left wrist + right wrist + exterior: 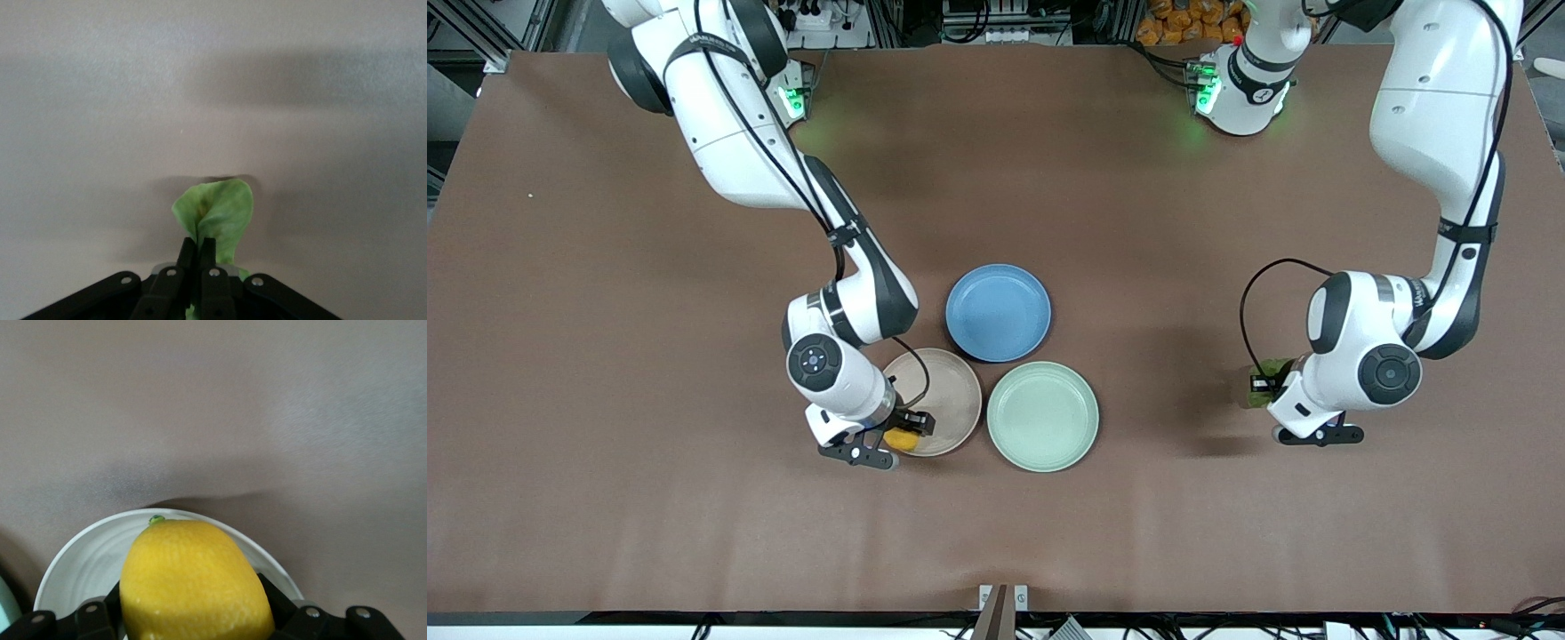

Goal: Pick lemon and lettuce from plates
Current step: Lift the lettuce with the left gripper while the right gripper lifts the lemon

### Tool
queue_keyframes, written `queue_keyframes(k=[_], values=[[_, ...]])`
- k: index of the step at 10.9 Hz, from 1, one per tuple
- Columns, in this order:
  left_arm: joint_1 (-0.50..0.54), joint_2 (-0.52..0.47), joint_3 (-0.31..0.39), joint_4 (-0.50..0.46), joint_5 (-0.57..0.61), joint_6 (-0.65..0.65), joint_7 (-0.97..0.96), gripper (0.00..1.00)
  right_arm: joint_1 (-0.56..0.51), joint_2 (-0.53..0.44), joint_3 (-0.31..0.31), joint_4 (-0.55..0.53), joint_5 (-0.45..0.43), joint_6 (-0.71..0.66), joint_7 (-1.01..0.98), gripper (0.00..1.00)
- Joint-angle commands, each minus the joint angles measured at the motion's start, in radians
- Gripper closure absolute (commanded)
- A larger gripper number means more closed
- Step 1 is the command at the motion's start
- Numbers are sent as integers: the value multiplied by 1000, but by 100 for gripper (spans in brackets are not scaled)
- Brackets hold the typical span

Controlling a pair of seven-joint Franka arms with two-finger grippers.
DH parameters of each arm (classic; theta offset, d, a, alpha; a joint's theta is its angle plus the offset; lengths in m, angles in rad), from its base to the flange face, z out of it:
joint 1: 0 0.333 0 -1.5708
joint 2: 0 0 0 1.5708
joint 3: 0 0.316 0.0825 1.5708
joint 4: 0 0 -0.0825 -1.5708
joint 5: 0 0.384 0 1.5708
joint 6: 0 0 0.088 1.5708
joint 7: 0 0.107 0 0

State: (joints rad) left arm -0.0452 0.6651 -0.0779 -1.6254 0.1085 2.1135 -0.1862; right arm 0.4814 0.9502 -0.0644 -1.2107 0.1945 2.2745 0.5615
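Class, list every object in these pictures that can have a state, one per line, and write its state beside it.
lemon: gripped, over the beige plate's edge
lettuce: pinched, off its plate, over bare table
right gripper: shut on lemon
left gripper: shut on lettuce
beige plate: nothing resting on its visible part
green plate: empty
blue plate: empty

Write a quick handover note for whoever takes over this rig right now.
Left end effector: shut on the lettuce, over bare table toward the left arm's end, clear of all plates.
Right end effector: shut on the lemon, over the edge of the beige-pink plate that lies nearer the front camera.
Mint green plate: nothing on it. Blue plate: nothing on it.
Done: lettuce is off its plate; lemon is gripped.
Left: carry the lemon clear of the beige-pink plate.
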Motion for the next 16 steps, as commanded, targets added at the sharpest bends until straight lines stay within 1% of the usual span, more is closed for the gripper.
queue_keyframes(k=[1,2,3,6,9,11,12,14,15,16], values=[[8,19,-6,19,-10,31,22,68,-44,-24,8,51,3,-124,-58,42],[10,16,-5,21,-10,31,22,24,-64,-33,8,57,3,-175,-87,42],[13,11,-5,21,-9,31,24,0,-90,-47,9,69,5,-223,-130,42],[18,-13,-5,29,-12,29,24,0,-154,-80,11,80,8,-318,-218,42],[16,-80,-5,36,-10,26,22,0,-228,-110,8,80,3,-400,-300,41],[19,-130,-3,36,-12,22,22,0,-297,-125,6,79,0,-458,-403,41],[21,-151,0,36,-12,19,22,0,-325,-131,5,79,-9,-484,-429,41],[22,-186,0,36,-15,16,22,0,-362,-131,6,79,-87,-492,-459,41],[22,-205,1,36,-15,16,21,0,-377,-131,5,79,-111,-492,-482,41],[22,-231,1,36,-15,2,21,0,-409,-131,6,79,-112,-492,-523,41]])
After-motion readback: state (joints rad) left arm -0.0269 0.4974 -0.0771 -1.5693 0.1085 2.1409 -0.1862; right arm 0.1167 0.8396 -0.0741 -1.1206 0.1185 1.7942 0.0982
